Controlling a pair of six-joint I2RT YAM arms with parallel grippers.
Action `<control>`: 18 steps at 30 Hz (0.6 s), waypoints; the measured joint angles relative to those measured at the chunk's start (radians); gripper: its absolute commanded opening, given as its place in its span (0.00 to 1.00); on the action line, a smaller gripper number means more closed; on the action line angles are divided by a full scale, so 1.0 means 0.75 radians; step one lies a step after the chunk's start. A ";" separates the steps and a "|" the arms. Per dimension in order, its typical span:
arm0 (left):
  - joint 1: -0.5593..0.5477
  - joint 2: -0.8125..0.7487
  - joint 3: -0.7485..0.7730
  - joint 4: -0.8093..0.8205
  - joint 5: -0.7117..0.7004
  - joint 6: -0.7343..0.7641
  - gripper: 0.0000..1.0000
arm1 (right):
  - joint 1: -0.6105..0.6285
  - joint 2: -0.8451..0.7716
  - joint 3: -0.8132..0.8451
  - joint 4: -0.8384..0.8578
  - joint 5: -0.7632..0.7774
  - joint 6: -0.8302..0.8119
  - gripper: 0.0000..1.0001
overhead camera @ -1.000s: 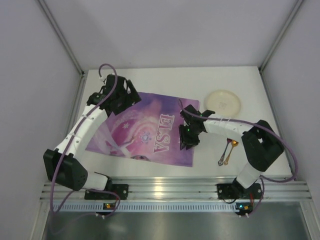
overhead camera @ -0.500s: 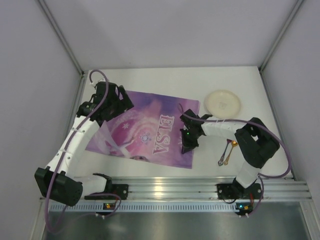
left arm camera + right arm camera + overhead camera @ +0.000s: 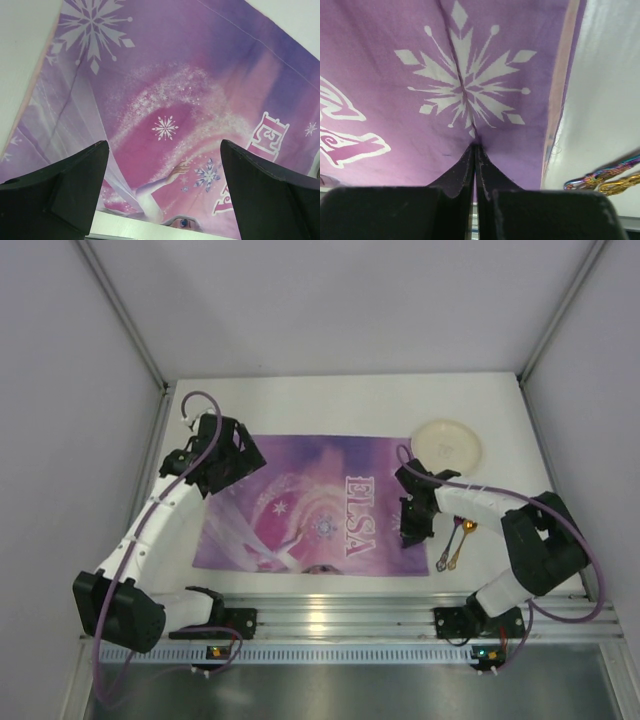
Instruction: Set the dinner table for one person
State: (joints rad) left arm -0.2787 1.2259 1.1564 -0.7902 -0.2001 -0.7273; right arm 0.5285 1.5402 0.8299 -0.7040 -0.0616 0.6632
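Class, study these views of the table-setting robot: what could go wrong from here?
1. The right hand is shut on a pinch of the ELSA placemat near its edge; a pull could bunch or wrinkle it.
2. Two pieces of cutlery lie just beside that edge, so the placemat or hand might knock them.

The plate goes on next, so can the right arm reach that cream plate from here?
Probably yes, once it lets go. The right gripper is shut on the placemat near its right edge; the plate lies just beyond it, with only bare table between.
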 measured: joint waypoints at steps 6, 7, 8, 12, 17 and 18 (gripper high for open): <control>0.001 -0.010 -0.021 0.001 0.000 -0.011 0.98 | -0.025 -0.023 -0.006 -0.049 0.077 -0.044 0.00; 0.001 -0.016 -0.023 0.000 0.000 -0.012 0.98 | -0.026 -0.027 -0.006 -0.059 0.083 -0.049 0.00; 0.001 -0.023 -0.024 0.000 -0.002 -0.013 0.99 | -0.027 -0.032 -0.005 -0.070 0.083 -0.055 0.00; 0.001 -0.043 -0.024 0.000 -0.012 -0.012 0.98 | -0.027 -0.097 0.052 -0.178 0.070 -0.073 0.00; 0.001 -0.045 -0.024 0.000 -0.025 -0.010 0.98 | -0.027 -0.198 0.375 -0.338 -0.005 -0.128 0.45; 0.001 -0.045 -0.024 0.000 -0.025 -0.010 0.99 | -0.027 -0.209 0.484 -0.367 -0.004 -0.141 0.61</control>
State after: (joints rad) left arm -0.2779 1.1919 1.1385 -0.7902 -0.2192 -0.7345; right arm 0.5079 1.3834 1.1931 -0.9791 -0.0647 0.5571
